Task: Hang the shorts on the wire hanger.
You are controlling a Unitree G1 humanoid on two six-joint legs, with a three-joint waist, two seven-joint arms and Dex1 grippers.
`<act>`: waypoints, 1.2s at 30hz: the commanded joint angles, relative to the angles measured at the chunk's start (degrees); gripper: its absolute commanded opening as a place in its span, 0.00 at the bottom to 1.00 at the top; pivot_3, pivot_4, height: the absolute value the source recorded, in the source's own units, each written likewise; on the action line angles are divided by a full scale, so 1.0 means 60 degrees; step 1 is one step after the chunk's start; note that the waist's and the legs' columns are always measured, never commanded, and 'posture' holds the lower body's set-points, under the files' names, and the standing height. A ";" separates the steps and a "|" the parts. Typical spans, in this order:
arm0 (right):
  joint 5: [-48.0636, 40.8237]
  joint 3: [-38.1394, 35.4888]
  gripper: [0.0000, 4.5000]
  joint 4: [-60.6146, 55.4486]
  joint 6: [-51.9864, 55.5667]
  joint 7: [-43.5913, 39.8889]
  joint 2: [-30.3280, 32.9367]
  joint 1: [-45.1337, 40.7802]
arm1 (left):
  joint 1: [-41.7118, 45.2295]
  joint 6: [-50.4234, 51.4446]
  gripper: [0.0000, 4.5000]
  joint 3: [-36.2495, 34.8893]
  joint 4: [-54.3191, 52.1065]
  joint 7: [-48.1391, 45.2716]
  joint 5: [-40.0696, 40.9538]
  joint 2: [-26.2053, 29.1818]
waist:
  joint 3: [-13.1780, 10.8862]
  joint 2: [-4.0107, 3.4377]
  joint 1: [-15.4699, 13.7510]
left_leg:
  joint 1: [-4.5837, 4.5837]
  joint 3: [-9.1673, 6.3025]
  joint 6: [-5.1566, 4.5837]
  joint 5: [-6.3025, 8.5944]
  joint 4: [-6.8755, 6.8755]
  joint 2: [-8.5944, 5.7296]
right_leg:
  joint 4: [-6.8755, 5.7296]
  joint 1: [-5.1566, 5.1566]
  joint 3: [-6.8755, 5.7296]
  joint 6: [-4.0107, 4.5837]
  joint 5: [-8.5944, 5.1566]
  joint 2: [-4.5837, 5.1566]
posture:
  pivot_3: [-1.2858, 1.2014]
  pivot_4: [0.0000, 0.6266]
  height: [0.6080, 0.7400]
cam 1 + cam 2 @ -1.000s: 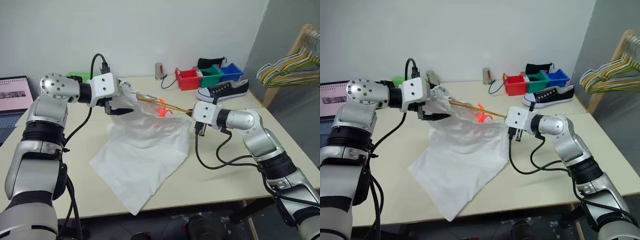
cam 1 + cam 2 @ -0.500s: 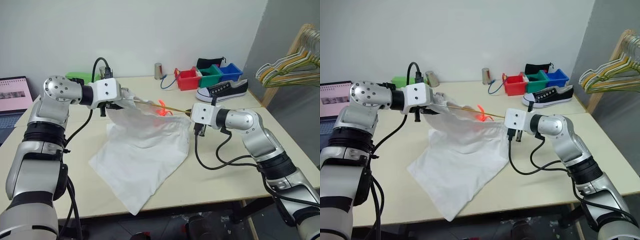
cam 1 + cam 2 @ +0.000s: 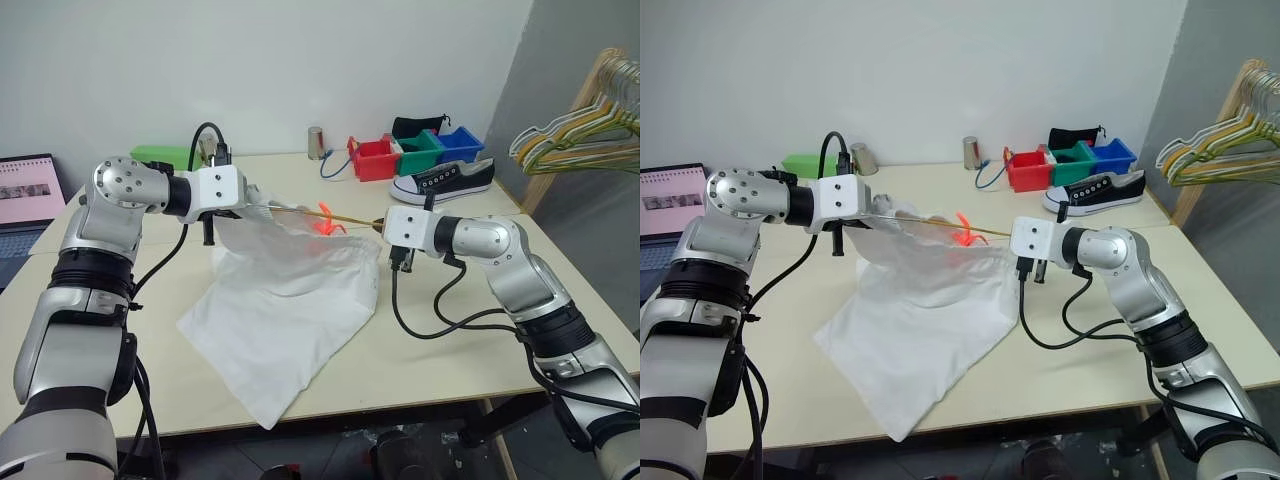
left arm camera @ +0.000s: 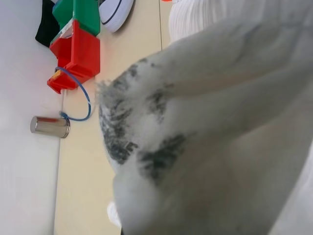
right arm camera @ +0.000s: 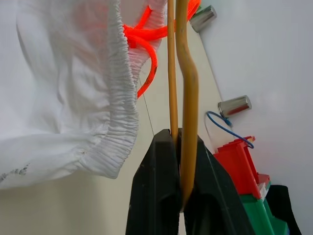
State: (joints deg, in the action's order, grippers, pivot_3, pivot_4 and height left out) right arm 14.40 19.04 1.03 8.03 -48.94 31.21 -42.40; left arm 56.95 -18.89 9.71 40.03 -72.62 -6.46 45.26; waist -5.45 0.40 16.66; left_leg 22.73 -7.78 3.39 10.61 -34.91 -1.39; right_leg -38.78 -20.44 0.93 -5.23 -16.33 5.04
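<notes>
Threading the shorts (image 3: 285, 300) onto the wire hanger (image 5: 177, 73) is the step in hand. The waistband is gathered up off the table (image 3: 450, 350) along the hanger's tan wire, orange drawstring (image 5: 146, 36) bunched near the middle, while most of the white fabric trails down and lies spread on the tabletop.

My right gripper (image 5: 178, 147) has its two black fingers pressed together on the hanger's wire, holding it roughly level above the table. My left gripper (image 3: 245, 205) is closed on a bunch of the waistband at the hanger's far end; its wrist view shows gathered white cloth with a dark print.

Judgement: partway done, as the fabric sits on the wire but unevenly. Next move calls for my right gripper to let go of the hanger and go to the right end of the waistband, while my left keeps its hold.

Beyond: bins (image 3: 420, 152), a sneaker (image 3: 445, 180), pastel hangers (image 3: 580, 135).
</notes>
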 commanded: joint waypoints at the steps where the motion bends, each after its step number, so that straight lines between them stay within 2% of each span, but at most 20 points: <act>1: -0.0392 -0.0123 0.22 -0.0602 -0.0064 -0.0435 0.0019 -0.0145 | 0.0060 0.0150 0.00 -0.0157 -0.0470 0.0351 0.0056 0.0035 | 0.0000 0.0001 0.0024 | 0.0000 -0.0001 -0.0002 -0.0003 0.0000 -0.0001 | -0.0004 -0.0001 0.0000 0.0000 0.0000 0.0000 | 0.42 0.00 1.00; 11: -0.1488 -0.0982 0.76 -0.0365 0.0731 -0.1688 0.1277 -0.0148 | -0.1046 0.0582 0.00 -0.0392 -0.1619 0.0356 0.0270 0.0417 | 0.0003 0.0005 0.0122 | -0.0002 -0.0002 -0.0004 -0.0008 0.0000 -0.0001 | -0.0015 -0.0004 0.0001 0.0000 0.0000 0.0002 | 0.42 0.00 1.00; 15: -0.2709 -0.1576 0.96 0.0005 0.2313 -0.2464 0.1395 -0.0354 | -0.1789 0.0734 0.00 -0.0419 -0.2319 0.0483 0.0287 0.0595 | 0.0003 0.0004 0.0134 | -0.0008 -0.0001 -0.0004 -0.0008 0.0001 0.0001 | -0.0017 -0.0001 0.0001 0.0000 0.0000 0.0002 | 0.42 0.00 1.00; 16: -0.3224 -0.1716 0.99 0.0102 0.3186 -0.2680 0.1273 -0.0330 | -0.1943 0.0960 0.00 -0.0508 -0.2540 0.0509 0.0412 0.0609 | 0.0003 0.0004 0.0137 | -0.0008 -0.0001 -0.0004 -0.0008 0.0001 0.0001 | -0.0017 -0.0001 0.0001 0.0000 0.0000 0.0002 | 0.43 0.00 1.00; 19: -0.4462 -0.1973 0.99 0.0570 0.5169 -0.3031 0.0772 -0.0078 | -0.2282 0.1817 0.00 -0.0881 -0.3167 0.0515 0.0935 0.0671 | 0.0005 0.0008 0.0141 | -0.0009 -0.0005 -0.0004 -0.0008 0.0001 0.0005 | -0.0020 0.0001 -0.0002 0.0001 0.0000 0.0001 | 0.43 0.00 1.00; 21: -0.4695 -0.2211 0.99 0.1600 0.5859 -0.2313 -0.0028 -0.0068 | -0.2515 0.2395 0.00 -0.1148 -0.3579 0.0500 0.1268 0.0764 | 0.0023 0.0033 0.0171 | -0.0009 -0.0006 -0.0005 -0.0008 0.0001 0.0004 | -0.0023 -0.0002 -0.0001 0.0001 0.0000 0.0001 | 0.43 0.00 1.00; 28: -0.5258 -0.2291 0.99 0.3192 0.6739 -0.1792 -0.1641 -0.0454 | -0.3298 0.3853 0.00 -0.1843 -0.4741 0.0513 0.2033 0.1200 | 0.0029 0.0040 0.0102 | -0.0009 -0.0008 -0.0005 -0.0009 0.0004 -0.0003 | -0.0030 -0.0008 0.0004 0.0002 0.0000 -0.0002 | 0.45 0.02 1.00; 35: -0.5979 -0.2855 0.99 0.3614 0.7438 -0.1354 -0.2326 -0.0746 | -0.3831 0.4183 0.00 -0.2046 -0.5270 0.0713 0.2158 0.1412 | 0.0028 0.0040 -0.0154 | -0.0011 -0.0012 -0.0005 -0.0008 0.0004 0.0000 | -0.0032 -0.0010 0.0002 0.0002 0.0000 -0.0005 | 0.46 0.02 1.00; 36: -0.6101 -0.2993 0.95 0.3631 0.7546 -0.1259 -0.2386 -0.0778 | -0.3870 0.4198 0.00 -0.2051 -0.5309 0.0757 0.2163 0.1417 | 0.0028 0.0039 -0.0198 | -0.0011 -0.0013 -0.0005 -0.0008 0.0004 0.0001 | -0.0032 -0.0010 0.0001 0.0002 -0.0001 -0.0006 | 0.46 0.02 1.00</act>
State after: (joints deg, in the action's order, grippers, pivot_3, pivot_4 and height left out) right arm -19.49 3.71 23.35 52.12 -57.32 17.37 -44.54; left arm 33.40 6.05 -0.48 10.32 -69.23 5.44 52.67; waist -5.28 0.63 15.47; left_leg 22.66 -7.85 3.36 10.56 -34.89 -1.39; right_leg -38.97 -20.50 0.95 -5.22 -16.33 5.01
